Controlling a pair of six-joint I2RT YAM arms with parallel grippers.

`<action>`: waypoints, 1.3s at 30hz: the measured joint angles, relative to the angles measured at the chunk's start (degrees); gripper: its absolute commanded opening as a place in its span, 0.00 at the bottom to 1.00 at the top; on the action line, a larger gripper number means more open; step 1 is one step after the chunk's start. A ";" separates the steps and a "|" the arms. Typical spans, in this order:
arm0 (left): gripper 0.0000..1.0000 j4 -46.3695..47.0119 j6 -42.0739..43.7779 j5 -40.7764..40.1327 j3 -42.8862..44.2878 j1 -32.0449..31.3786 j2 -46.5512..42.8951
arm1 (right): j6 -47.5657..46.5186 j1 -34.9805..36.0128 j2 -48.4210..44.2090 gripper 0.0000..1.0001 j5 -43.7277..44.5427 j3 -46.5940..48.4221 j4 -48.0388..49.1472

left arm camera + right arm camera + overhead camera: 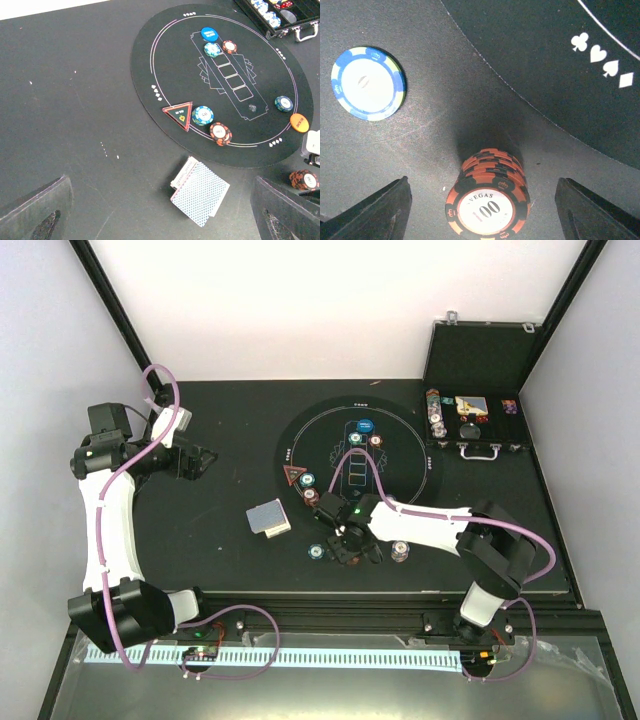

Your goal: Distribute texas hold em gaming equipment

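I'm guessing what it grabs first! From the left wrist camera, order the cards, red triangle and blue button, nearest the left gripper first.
From the left gripper:
1. Cards, just ahead, off the mat.
2. Red triangle, mat's near edge.
3. Blue button, mat's far side.

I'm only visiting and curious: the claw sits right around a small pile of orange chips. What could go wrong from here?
The right claw is open, the orange chip stack standing untouched between its fingers. A sideways move might clip the stack and topple it. Spilled chips could roll into the lone blue chip beside it or onto the round mat.
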 measured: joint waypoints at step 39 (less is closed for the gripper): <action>0.99 0.02 -0.02 -0.04 0.31 0.02 -0.02 | 0.74 0.00 1.90 0.60 0.92 -0.74 1.29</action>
